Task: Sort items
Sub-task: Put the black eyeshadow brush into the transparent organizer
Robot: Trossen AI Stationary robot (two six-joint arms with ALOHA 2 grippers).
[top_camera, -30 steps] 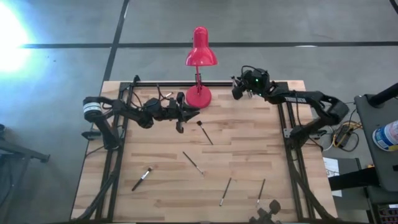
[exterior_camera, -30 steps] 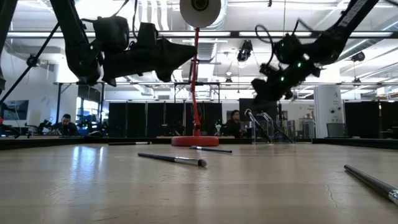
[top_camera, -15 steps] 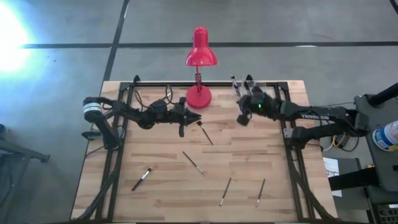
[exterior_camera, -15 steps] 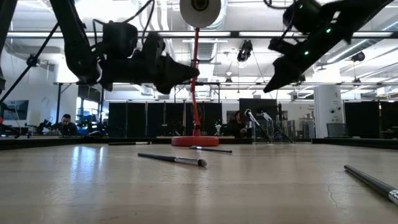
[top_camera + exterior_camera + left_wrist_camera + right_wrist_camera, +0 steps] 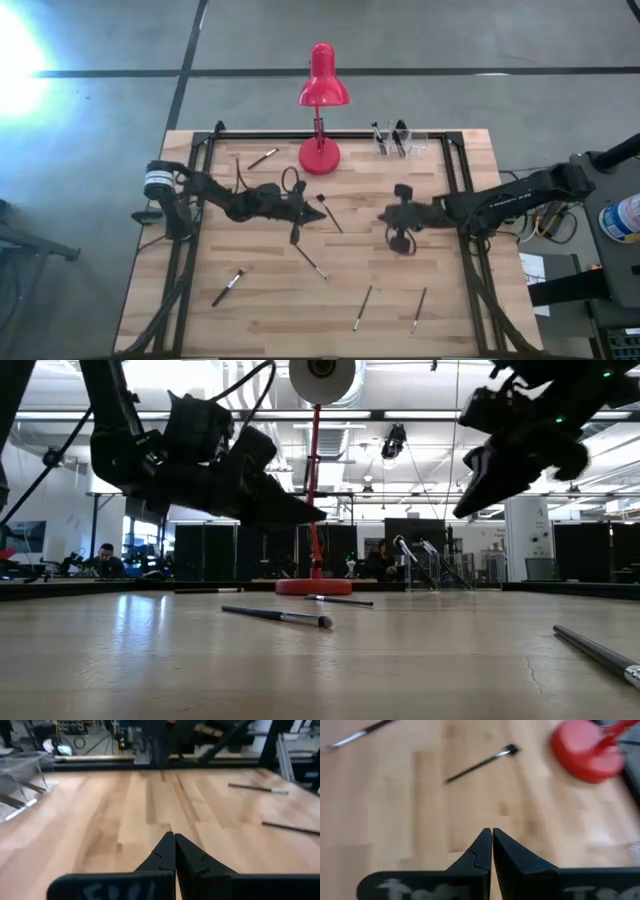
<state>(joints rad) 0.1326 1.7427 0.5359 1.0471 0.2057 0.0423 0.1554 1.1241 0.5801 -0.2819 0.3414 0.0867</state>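
Note:
Several thin brushes lie flat on the wooden table (image 5: pixel 250 320): one (image 5: pixel 329 213) near the middle, one (image 5: pixel 311 261) nearer the front, one (image 5: pixel 228 286) at the left, two (image 5: pixel 362 307) (image 5: pixel 419 308) at the front, one (image 5: pixel 262 158) at the far left. More brushes stand in a clear holder (image 5: pixel 395 140) at the far right. My left gripper (image 5: pixel 312 212) is shut and empty, hovering just left of the middle brush. My right gripper (image 5: pixel 384 216) is shut and empty above the table's middle right, pointing left.
A red desk lamp (image 5: pixel 322 100) stands with its base (image 5: pixel 319 156) at the far middle of the table. Black frame rails (image 5: pixel 470 260) run along both table sides. People sit in the room beyond the table (image 5: pixel 105 558).
My right gripper has swung from the far right corner by the clear holder toward the near edge, to the table's middle right. My left gripper has sunk and gone toward the near edge, tipping slightly downward, and now ends beside the middle brush.

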